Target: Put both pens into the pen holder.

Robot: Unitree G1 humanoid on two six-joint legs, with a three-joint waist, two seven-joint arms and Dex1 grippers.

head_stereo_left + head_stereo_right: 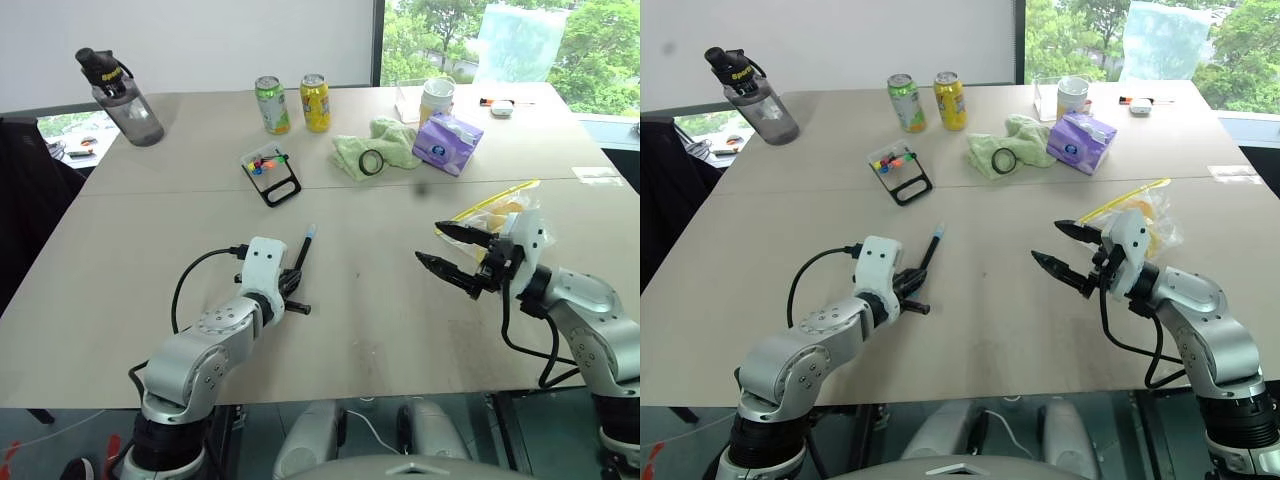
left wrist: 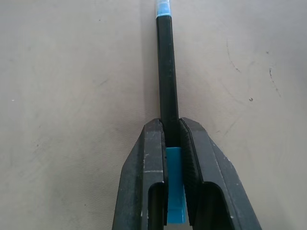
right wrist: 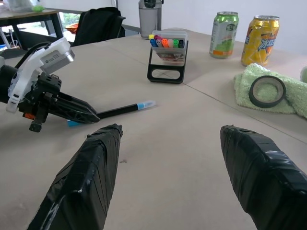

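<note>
Left gripper (image 1: 296, 282) is clamped on the blue-tipped pen (image 1: 305, 250), low over the counter (image 1: 380, 290). Right gripper (image 1: 452, 255) stands spread, empty. Pen holder (image 1: 270, 170) sits well beyond. Risk: gripped near one end, the pen may pivot when lifted.

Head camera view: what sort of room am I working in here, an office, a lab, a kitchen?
Most likely an office or meeting room. The work surface is a large beige table with a window onto green trees behind it. A dark chair and another desk show at the side.
</note>
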